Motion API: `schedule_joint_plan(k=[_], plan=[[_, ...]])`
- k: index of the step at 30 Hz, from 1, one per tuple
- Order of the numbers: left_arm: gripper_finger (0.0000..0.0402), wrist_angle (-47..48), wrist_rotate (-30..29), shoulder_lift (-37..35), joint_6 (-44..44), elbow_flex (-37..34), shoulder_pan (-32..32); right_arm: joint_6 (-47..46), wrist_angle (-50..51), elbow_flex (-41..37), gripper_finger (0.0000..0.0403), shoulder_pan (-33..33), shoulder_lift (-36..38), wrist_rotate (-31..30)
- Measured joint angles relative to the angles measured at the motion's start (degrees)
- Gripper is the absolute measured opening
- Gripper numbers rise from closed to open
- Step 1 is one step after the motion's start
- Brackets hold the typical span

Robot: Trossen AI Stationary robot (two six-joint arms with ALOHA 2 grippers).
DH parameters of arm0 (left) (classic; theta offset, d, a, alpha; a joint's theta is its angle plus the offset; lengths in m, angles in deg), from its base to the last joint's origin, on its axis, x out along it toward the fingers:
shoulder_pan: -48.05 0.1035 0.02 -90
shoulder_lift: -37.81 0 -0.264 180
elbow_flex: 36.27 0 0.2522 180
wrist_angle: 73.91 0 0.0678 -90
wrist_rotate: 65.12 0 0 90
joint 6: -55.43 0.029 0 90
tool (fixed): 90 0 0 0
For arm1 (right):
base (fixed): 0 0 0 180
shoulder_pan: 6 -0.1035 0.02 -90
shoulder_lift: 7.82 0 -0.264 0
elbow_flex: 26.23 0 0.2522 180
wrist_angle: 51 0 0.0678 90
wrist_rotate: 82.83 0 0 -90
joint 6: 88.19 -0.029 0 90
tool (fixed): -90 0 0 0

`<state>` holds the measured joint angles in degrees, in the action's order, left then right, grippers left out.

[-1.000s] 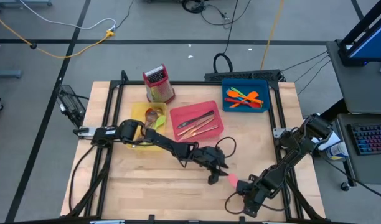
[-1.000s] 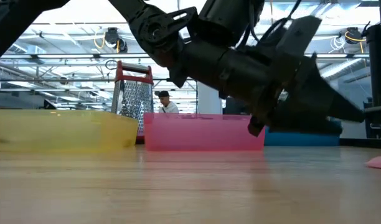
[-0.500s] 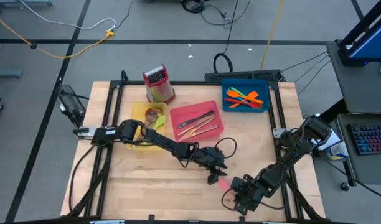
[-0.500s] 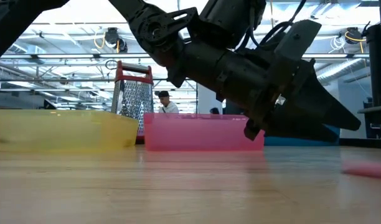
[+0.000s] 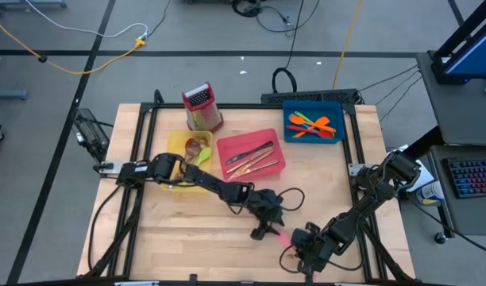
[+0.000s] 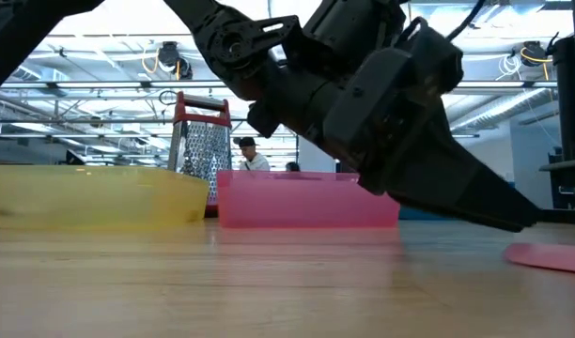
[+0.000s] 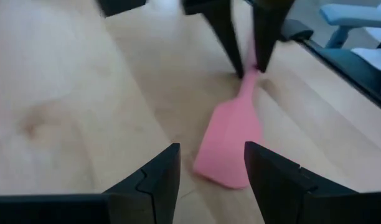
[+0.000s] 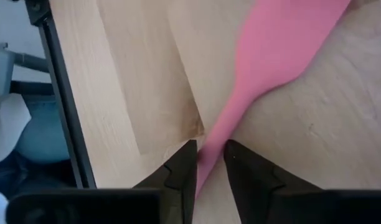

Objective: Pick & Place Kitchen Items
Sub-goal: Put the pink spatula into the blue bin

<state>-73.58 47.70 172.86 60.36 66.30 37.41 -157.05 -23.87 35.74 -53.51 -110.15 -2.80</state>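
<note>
A pink spatula (image 5: pixel 283 237) lies flat on the wooden table near its front edge; its blade (image 7: pixel 231 146) points at my left gripper. My left gripper (image 7: pixel 209 180) stands open, slanting down. Its fingertips are on either side of the blade's end and just short of it, touching nothing. My right gripper (image 8: pixel 209 171) comes from the table's right, tipped steeply down over the handle. More kitchen items lie in the trays at the back. My right gripper has the pink spatula's thin handle (image 8: pixel 210 152) pinched between its two fingers, a little behind the blade's neck. The fingers come from above, slanting down, and stand across the handle (image 7: pixel 248 68). The spatula stays flat on the table.
At the back stand a yellow tray (image 5: pixel 178 152), a pink tray (image 5: pixel 227 151) with dark and copper cutlery, and a blue tray (image 5: pixel 334 107) with orange and green utensils. A red-topped grater (image 5: pixel 202 107) stands upright behind them. Bare wood lies to the front left.
My right gripper has moved along the near edge toward the table's left and come over the spatula's handle. My left gripper has rolled about its own axis and dipped a little toward the blade. The spatula has slid slightly to the left on the table.
</note>
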Motion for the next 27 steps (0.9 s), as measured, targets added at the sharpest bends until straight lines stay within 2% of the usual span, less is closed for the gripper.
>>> schedule_joint_plan(k=[7,10,13,19,23,27], plan=[[0.0185,-0.29,-0.86,-0.01,1.00,0.00,0.12,3.95,-1.57,0.00,0.0119,-0.04,-0.03,-0.95],[0.0185,-0.73,-0.87,-0.01,0.79,0.00,-0.17,5.94,-1.97,0.00,0.0122,-0.11,-0.05,-2.89],[0.0195,-0.53,-0.80,-0.01,0.06,0.00,-0.49,9.35,-1.97,0.00,0.0103,-0.09,-0.07,-3.61],[0.0243,0.30,0.00,-0.01,-0.94,0.00,-1.31,10.65,-2.60,0.00,0.0047,-0.02,-0.03,-3.82],[0.0268,-0.20,-1.20,-0.01,-1.84,0.00,-2.02,12.15,-5.38,0.00,0.0042,-0.02,0.07,-3.83],[0.0275,-1.72,-3.34,0.99,-3.56,-0.02,-2.25,14.94,-8.20,0.00,0.0048,-0.04,0.13,-4.70]])
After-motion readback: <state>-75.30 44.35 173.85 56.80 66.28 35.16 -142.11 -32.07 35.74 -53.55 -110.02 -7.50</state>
